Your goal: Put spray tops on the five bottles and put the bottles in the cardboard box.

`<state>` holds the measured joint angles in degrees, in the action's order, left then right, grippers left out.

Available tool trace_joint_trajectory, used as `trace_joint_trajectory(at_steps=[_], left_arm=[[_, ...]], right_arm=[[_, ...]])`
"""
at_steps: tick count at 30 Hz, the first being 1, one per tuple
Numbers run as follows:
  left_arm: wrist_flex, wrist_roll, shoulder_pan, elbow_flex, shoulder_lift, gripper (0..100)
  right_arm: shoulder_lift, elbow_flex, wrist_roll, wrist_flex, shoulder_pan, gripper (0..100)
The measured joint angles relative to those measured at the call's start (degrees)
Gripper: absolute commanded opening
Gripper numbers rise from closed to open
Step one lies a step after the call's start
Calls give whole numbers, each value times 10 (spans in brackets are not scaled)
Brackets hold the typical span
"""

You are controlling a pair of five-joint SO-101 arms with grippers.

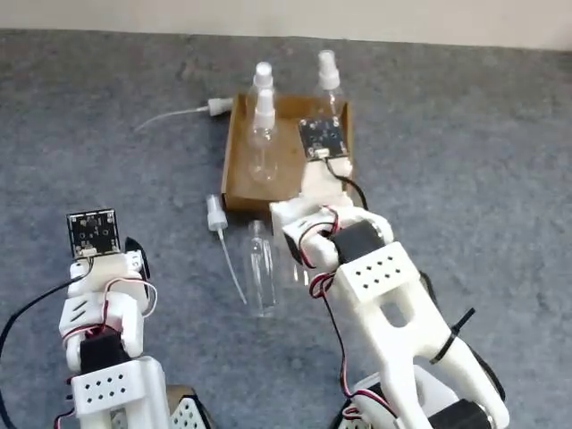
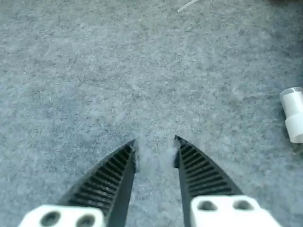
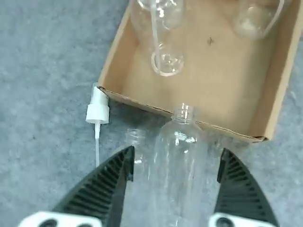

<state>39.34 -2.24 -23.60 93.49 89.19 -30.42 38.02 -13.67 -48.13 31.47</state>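
My right gripper (image 3: 175, 158) is open just in front of the cardboard box (image 3: 118, 94). A clear uncapped bottle (image 3: 182, 142) lies between its fingers, neck toward the box wall, and neither finger touches it. A second uncapped bottle (image 3: 136, 142) lies beside it, also seen in the high view (image 1: 261, 268). A loose spray top (image 3: 97, 108) with its tube rests on the carpet by the box corner. Up to three capped bottles (image 1: 265, 134) are in the box. My left gripper (image 2: 155, 142) is nearly shut over bare carpet, holding nothing.
Another spray top (image 1: 219, 107) with a long tube lies left of the box's far corner. A white spray top (image 2: 293, 113) lies some way off from my left gripper. The grey carpet (image 1: 465, 161) spreads wide on both sides of the box.
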Motion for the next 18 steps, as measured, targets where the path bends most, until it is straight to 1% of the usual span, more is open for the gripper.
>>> trace_joint_trajectory(at_steps=[7, 15, 18], left_arm=[[0, 0, 0, 0, 0, 77], [0, 0, 0, 0, 0, 77], [0, 0, 0, 0, 0, 77]], right_arm=[[96, 0, -9, 0, 13, 225], [149, 0, -12, 5, 15, 221], [164, 0, -12, 34, 15, 221]])
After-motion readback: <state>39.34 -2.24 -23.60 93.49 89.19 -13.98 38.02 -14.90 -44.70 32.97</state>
